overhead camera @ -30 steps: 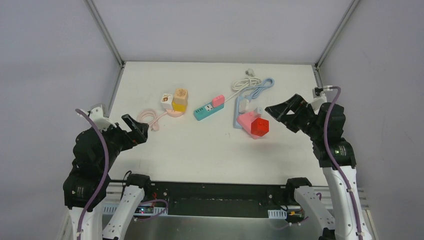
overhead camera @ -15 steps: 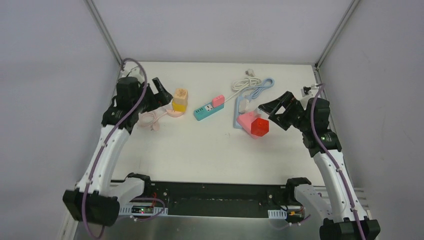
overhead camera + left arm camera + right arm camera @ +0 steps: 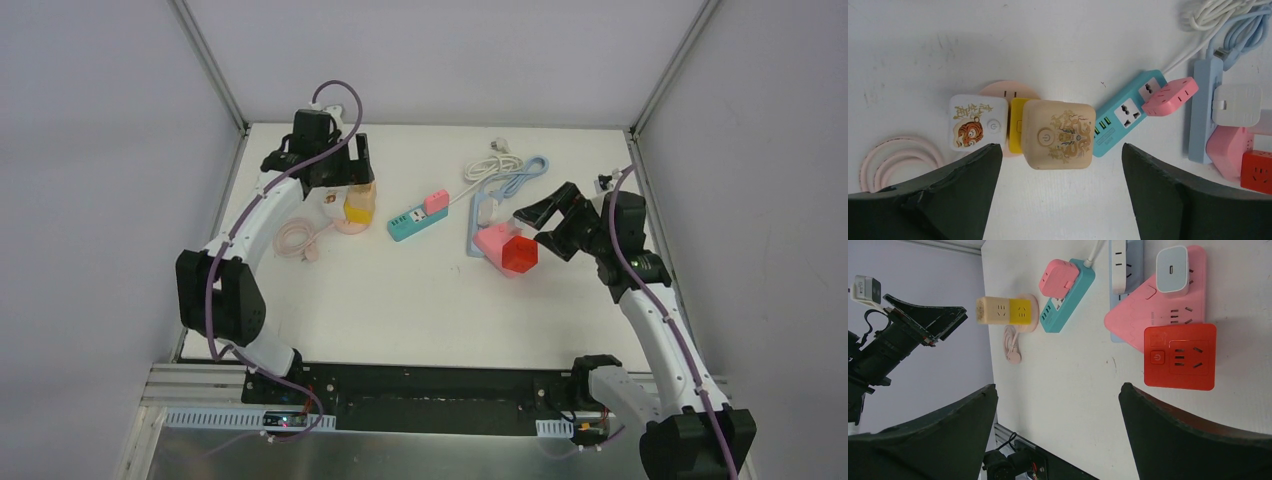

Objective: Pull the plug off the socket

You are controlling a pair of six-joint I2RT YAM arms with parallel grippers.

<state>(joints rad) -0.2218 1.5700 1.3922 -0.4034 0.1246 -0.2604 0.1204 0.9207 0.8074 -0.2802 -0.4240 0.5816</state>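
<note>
A beige cube plug (image 3: pixel 1058 134) sits on a yellow adapter (image 3: pixel 1015 131), which is plugged into a round pink socket (image 3: pixel 1008 90). A white tiger-print cube (image 3: pixel 977 122) stands beside them. My left gripper (image 3: pixel 1059 150) hovers open straight above the beige cube (image 3: pixel 361 188), touching nothing. A red cube plug (image 3: pixel 1179 356) sits on a pink triangular socket (image 3: pixel 1158 310). Beside the red cube (image 3: pixel 519 254), just to its right, my right gripper (image 3: pixel 548 225) hangs open and empty.
A teal power strip (image 3: pixel 417 219) with a pink plug (image 3: pixel 435 202) lies mid-table. A blue strip (image 3: pixel 1203 115) carries a white adapter (image 3: pixel 1237 104). Coiled white and blue cables (image 3: pixel 505 165) lie at the back, a pink cable coil (image 3: pixel 295 238) at the left.
My left arm swung from the near left corner up over the beige cube. The right gripper crept left toward the red cube, its jaws a little wider.
</note>
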